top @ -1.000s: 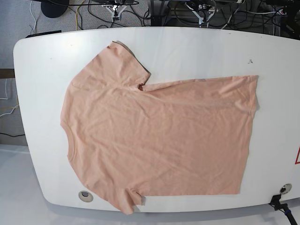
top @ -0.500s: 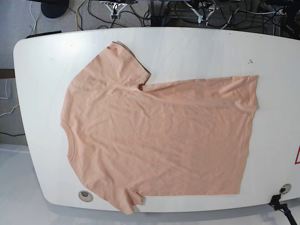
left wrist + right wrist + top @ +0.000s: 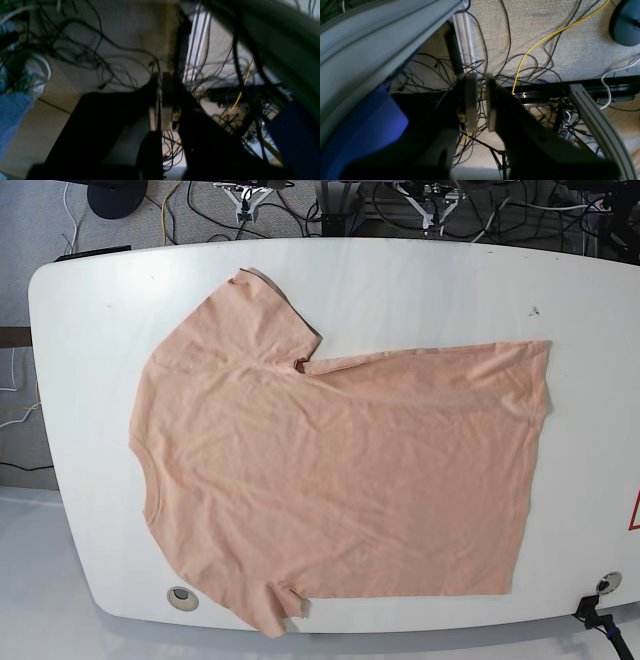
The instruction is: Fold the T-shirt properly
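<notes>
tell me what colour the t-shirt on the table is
Plain peach-pink; the T-shirt shows best in the base view.

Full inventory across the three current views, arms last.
T-shirt: one, peach-pink, spread on the table
table: one, white, under the shirt
metal-ringed holes: two, near the table's near corners
black round object: one, beyond the table's far edge, base view left
yellow cable: at least one, yellow, on the floor
other cables: many, mostly black, some white, beyond the table
metal rails: several, silver-grey, around the right arm
blue panels: one per wrist view, blue
left claw: one, dark with metallic tips, centre of left wrist view
right claw: one, same colours, centre of right wrist view
</notes>
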You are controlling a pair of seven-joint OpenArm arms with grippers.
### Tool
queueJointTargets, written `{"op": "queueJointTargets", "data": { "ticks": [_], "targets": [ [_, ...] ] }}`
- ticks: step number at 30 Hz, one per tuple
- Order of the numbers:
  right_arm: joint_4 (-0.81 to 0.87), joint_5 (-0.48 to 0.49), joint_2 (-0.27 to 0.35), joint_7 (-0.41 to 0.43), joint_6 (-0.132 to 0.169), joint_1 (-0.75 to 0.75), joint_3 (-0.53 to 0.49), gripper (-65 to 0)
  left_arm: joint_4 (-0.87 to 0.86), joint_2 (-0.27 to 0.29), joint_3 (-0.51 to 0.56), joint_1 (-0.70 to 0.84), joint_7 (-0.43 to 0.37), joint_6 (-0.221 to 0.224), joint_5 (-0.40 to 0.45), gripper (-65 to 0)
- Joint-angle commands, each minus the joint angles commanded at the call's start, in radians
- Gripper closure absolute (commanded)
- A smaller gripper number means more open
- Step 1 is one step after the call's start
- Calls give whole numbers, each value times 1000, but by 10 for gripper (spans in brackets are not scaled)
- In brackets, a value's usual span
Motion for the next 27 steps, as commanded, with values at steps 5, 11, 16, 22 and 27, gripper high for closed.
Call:
{"op": "queueJointTargets", "data": {
  "ticks": [5, 11, 16, 22, 27],
  "targets": [
    [0, 0, -1, -6, -1, -1, 1, -64, -4, -1, 1, 2, 1, -1, -1, -12],
    [-3, -1, 0, -6, 1, -5, -3, -64, -7, -3, 1, 2, 2, 1, -1, -12],
    [-3, -2, 2, -4, 1, -7, 0, -64, -9, -1, 0, 3, -5, 0, 1, -12],
    [-9, -9, 4, 13, 1, -13, 0, -64, -6, -5, -1, 6, -4, 1, -3, -14],
    [10, -6, -1, 10, 9, -4, 1, -60, 2, -1, 4, 5, -25, 1, -3, -2]
  ]
}}
